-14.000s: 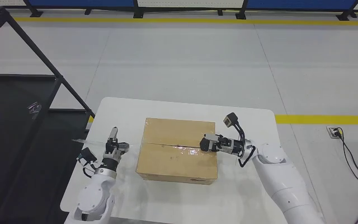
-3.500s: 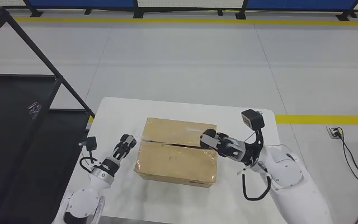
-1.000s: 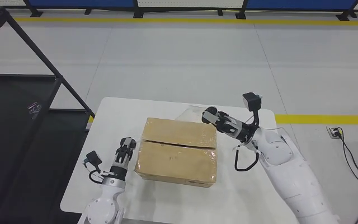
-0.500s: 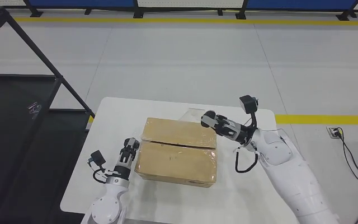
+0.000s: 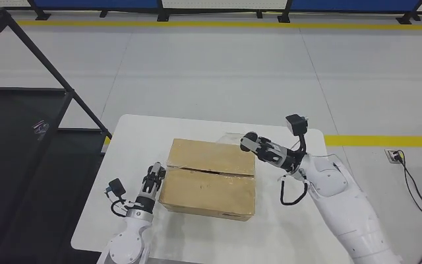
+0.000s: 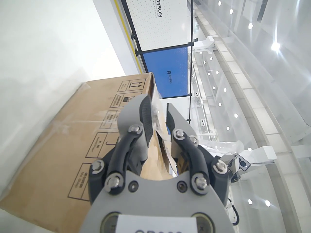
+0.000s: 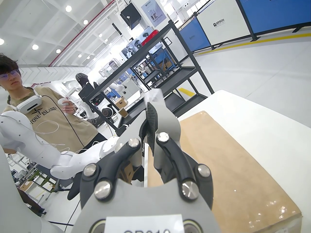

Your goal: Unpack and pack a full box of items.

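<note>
top view: box (image 5: 208,178) lies lengthwise across table (image 5: 132,138); left fingers (image 6: 145,115) part-open astride flap (image 6: 158,151), right fingers (image 7: 167,120) pinching tape (image 7: 154,96).

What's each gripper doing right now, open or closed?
Left gripper: open, astride the box edge.
Right gripper: closed on tape.

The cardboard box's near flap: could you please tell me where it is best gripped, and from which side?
Likely its short edge at the end by the left gripper, approached sideways from that end. The near flap lies flat, its long edge against the far flap at the seam; at the end its edge is a thin exposed lip that an open gripper can straddle.
</note>
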### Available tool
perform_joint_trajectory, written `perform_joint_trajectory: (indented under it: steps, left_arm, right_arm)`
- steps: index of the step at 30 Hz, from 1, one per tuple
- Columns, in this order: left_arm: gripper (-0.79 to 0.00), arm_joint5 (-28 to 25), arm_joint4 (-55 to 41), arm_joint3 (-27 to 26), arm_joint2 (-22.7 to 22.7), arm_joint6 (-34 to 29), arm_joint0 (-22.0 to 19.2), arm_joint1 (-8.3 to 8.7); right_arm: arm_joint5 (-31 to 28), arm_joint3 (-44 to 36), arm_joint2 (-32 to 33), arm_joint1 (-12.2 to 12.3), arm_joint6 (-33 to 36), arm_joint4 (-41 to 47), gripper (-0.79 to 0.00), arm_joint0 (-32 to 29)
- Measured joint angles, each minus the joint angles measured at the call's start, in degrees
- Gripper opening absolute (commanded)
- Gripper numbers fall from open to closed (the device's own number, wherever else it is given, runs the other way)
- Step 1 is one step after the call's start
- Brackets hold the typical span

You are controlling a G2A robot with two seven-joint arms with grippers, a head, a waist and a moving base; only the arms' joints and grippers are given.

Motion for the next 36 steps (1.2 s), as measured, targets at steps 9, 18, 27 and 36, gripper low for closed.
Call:
perform_joint_trajectory:
  steps: [9,18,27,36]
  left_arm:
    - [-0.462,0.02,0.41,-0.32,-0.35,-0.13,0.38,-0.17]
    - [-0.419,0.19,0.79,-0.60,-1.06,-0.67,0.81,-0.26]
    - [-0.394,0.31,1.39,-1.39,-1.88,-1.41,1.43,-0.28]
    - [-0.394,0.47,1.07,-1.66,-2.57,-1.70,1.54,-0.38]
  right_arm:
    - [-0.36,0.24,0.24,0.24,0.18,0.53,-0.785,-0.43]
    - [-0.56,-0.32,0.90,0.63,0.34,0.91,-0.785,-1.41]
    - [-1.36,-0.03,1.29,0.91,0.21,1.59,-0.785,-2.04]
    - [-2.31,-0.80,2.59,1.51,0.61,2.46,-0.785,-3.43]
